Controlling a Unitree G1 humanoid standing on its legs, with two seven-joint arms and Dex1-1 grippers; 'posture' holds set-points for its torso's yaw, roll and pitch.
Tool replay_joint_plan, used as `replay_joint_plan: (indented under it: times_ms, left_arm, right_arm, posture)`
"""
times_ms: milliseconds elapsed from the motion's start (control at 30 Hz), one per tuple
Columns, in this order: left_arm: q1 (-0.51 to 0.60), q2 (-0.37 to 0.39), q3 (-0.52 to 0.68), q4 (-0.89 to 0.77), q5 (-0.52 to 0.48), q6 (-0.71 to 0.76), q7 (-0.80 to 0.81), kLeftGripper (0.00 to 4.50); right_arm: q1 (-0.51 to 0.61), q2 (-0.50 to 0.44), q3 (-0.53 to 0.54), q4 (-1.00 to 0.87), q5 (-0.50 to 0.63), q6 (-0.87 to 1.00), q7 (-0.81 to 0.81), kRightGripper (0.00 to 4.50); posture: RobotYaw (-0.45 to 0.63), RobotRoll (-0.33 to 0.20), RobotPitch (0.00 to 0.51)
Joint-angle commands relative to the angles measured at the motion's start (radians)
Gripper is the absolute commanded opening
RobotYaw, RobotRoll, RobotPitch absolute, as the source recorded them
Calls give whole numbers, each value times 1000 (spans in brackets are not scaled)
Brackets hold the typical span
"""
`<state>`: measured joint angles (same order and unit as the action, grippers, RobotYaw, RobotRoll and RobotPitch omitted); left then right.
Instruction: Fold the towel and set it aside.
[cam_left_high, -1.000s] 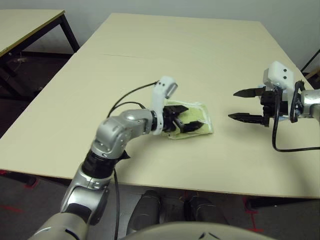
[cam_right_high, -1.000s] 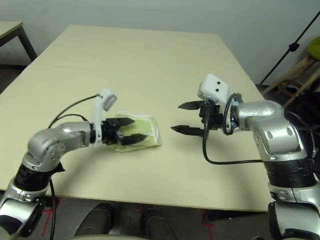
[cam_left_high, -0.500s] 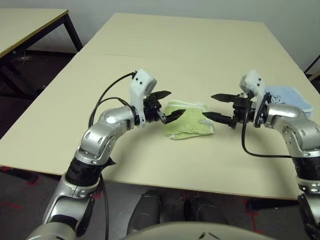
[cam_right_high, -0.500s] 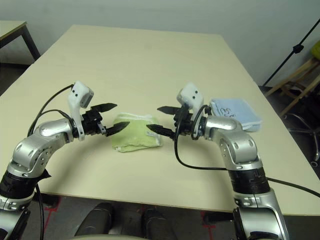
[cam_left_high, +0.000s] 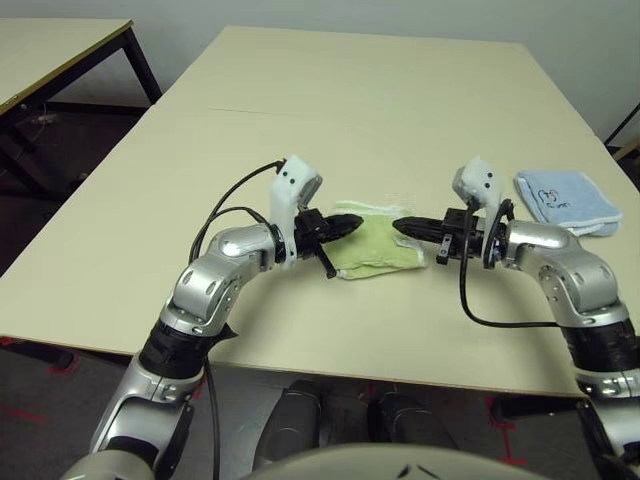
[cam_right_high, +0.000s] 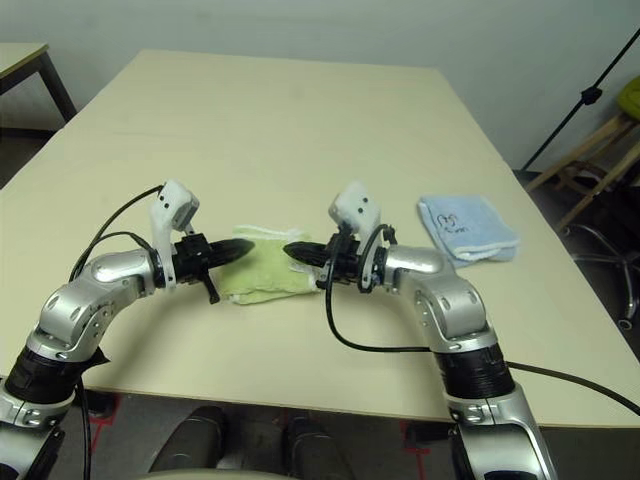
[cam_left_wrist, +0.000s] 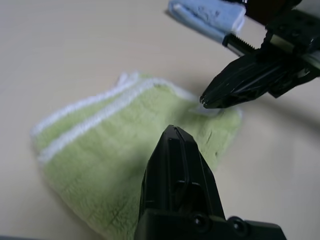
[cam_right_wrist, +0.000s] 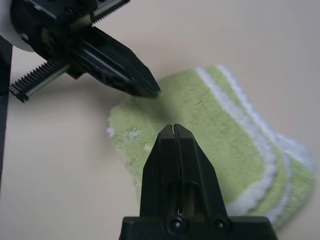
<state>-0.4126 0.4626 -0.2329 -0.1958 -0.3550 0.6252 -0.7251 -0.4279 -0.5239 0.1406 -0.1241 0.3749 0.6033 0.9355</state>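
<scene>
We note pale beige counter (cam_left_high: 400, 90), seam across far half. Folded green towel (cam_left_high: 375, 248) near front edge. Left end effector (cam_left_high: 350, 222) and right end effector (cam_left_high: 402, 226) pressed together, empty, tips over towel. Blue cloth (cam_left_high: 565, 197) at right. Second table (cam_left_high: 50, 45) far left, dark floor.

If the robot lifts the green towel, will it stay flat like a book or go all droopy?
Probably droopy. The towel is soft, fluffy terry lying in a rumpled fold with wavy white edges, so it would likely sag and come unfolded if lifted by one edge. It looks light, and pushed, it would probably bunch up rather than slide. Its rough nap should not be slippery for a claw.
</scene>
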Motion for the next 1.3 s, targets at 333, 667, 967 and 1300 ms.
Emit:
replay_joint_plan:
  times_ms: [333,667,967,1300]
  left_arm:
    - [30,-26,-63,186,97,-51,-27,0]
    - [45,-65,34,108,1,48,-18,0]
    - [-96,-167,160,164,-74,85,60,0]
    - [-137,-268,111,495,100,-170,158,0]
  right_arm:
    - [-18,27,106,333,-194,-209,-13,32]
    - [-79,27,22,427,-102,-171,93,32]
    - [-243,80,-96,461,-19,-115,55,32]
    - [-235,158,-23,637,-149,-257,-6,32]
  posture:
    - [115,0,112]
    - [121,0,107]
    - [119,0,81]
    - [127,0,51]
